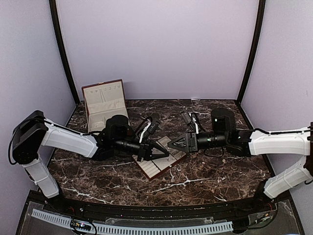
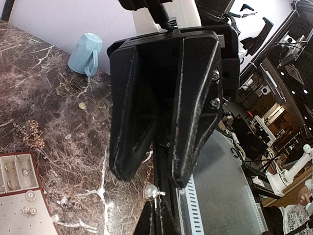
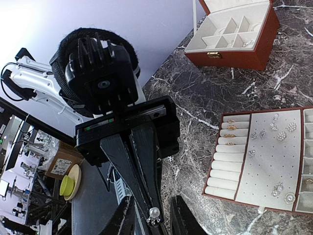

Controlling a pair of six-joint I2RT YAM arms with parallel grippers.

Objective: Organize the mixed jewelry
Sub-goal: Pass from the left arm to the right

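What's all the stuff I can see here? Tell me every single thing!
table: one, dark marble, under everything.
box: one, reddish-brown with cream lining, open, back left.
tray: one, cream, table's middle.
earrings: several, silvery and gold, on the tray.
chain: one, gold, loose on the table.
mug: one, light blue, by the wall.
stud: one, silvery, pinched in the left tool.
left tool: one, black, shut on the stud.
right tool: one, black, open near the stud.

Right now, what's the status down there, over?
Left gripper shut on pale stud. Right gripper open near it. Nothing in the way.
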